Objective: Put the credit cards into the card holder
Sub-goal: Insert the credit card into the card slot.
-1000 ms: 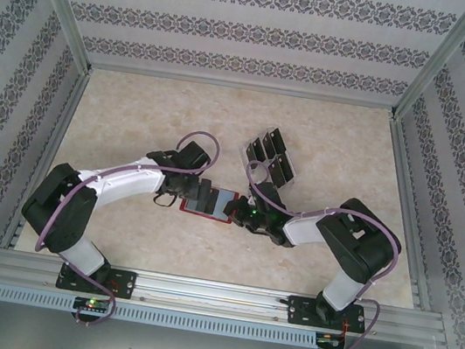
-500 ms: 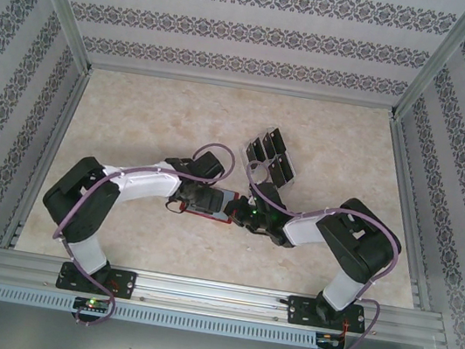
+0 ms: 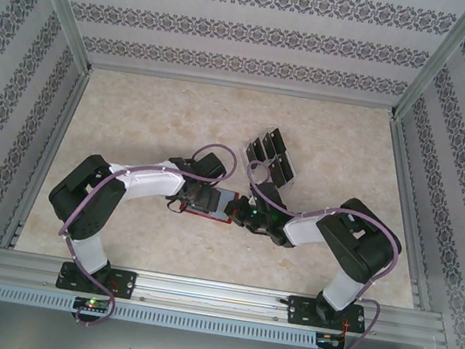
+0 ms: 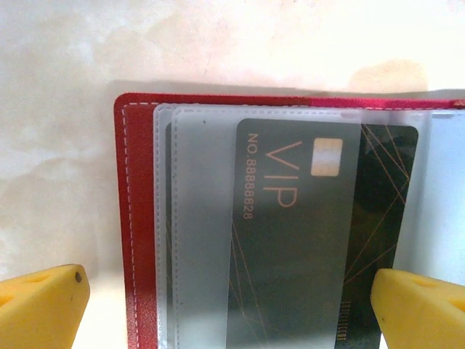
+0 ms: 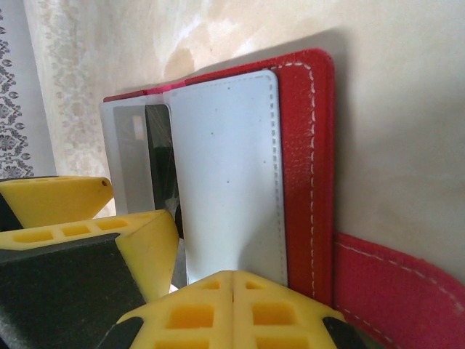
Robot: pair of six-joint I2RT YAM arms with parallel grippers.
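The card holder [image 4: 138, 218], a red wallet, lies open on the table [image 3: 136, 115] between the two arms, its grey inner pockets facing up. A black credit card [image 4: 389, 189] marked VIP sits partly under a translucent pocket. My left gripper [image 4: 229, 313] hovers open right over the card, one yellow fingertip on each side of it. My right gripper [image 5: 232, 291] is shut, its tips resting on the grey pocket page [image 5: 229, 174] beside the red edge [image 5: 316, 145]. From above, the left gripper [image 3: 209, 199] covers most of the card holder [image 3: 207, 215], and the right gripper [image 3: 241, 213] is at its right end.
A clear tiered rack [image 3: 269, 156] holding several more black cards stands just behind the right gripper. The wallet's snap tab [image 5: 396, 287] sticks out to the right. Patterned walls and metal rails [image 3: 196, 293] enclose the table.
My left arm has swung right and come down over the open wallet, now covering most of it. The right arm and the wallet have stayed put.
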